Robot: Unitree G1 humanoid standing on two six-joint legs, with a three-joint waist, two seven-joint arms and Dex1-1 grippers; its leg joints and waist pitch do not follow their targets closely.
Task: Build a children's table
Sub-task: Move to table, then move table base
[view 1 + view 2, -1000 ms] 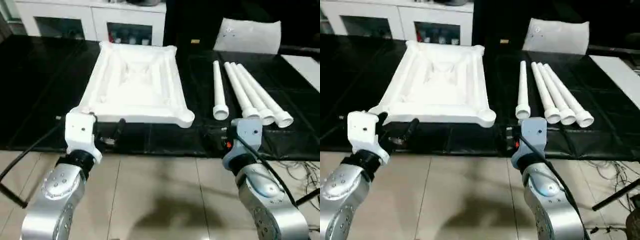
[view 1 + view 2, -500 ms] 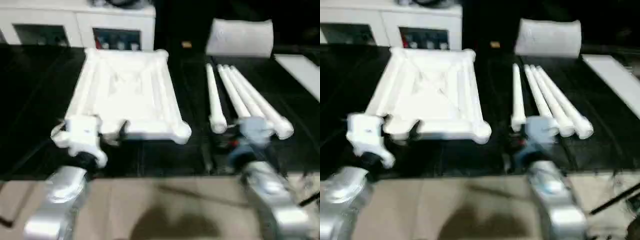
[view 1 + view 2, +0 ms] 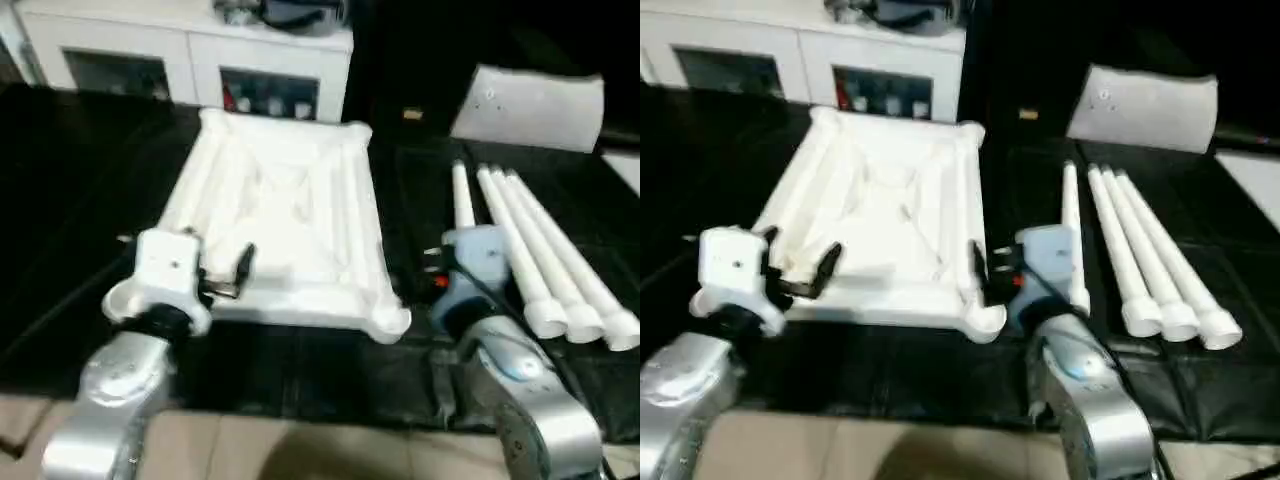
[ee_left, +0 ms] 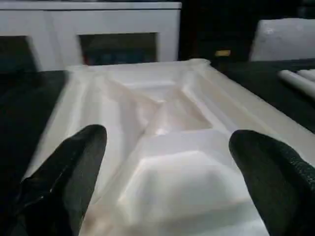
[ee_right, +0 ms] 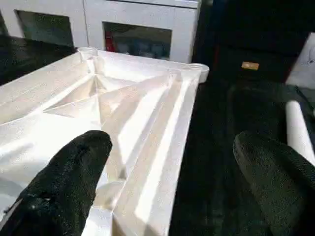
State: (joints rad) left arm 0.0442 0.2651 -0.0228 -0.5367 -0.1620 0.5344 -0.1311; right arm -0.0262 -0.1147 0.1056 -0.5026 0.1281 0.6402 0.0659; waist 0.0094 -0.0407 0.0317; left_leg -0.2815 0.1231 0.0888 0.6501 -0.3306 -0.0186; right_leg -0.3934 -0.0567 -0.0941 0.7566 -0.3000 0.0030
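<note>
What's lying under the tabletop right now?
The tabletop lies ribbed side up on a black mat, which spreads out on all sides of it. The four legs lie beside it, apart. Anything directly beneath the tabletop is covered.

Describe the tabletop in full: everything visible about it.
The tabletop is white, plastic-looking and rectangular, lying upside down on the black mat, its ribbed underside facing up. Raised ribs run diagonally toward a central panel, and round sockets sit at the corners. No leg is fitted; the four legs lie apart to its right. Both open grippers hover at its near edge, the left gripper and the right gripper, neither gripping it.
</note>
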